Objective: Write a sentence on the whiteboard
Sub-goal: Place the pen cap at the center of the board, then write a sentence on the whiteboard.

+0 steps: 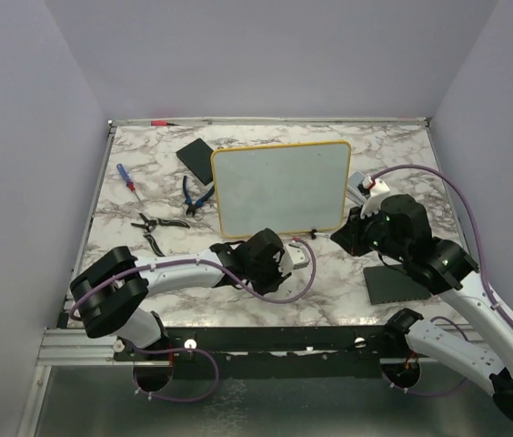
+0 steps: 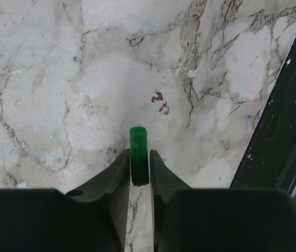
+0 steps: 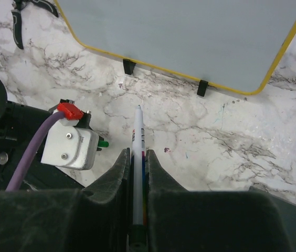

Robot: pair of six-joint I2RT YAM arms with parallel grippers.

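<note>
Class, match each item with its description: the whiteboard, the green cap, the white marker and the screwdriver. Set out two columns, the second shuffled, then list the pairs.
Column one
1 whiteboard
2 green cap
3 white marker
4 screwdriver

Column two
A gripped in the right tool
B blank, with a yellow frame
C blue handle, lying left of the board
D gripped in the left tool

Pairs: 1-B, 2-D, 3-A, 4-C

A robot lab cell: grey walls (image 1: 266, 55) box in a marble-look table (image 1: 347, 282), left arm (image 1: 179, 270) and right arm (image 1: 475, 291) mounted at its edge, pliers (image 1: 158, 225) lying out.
</note>
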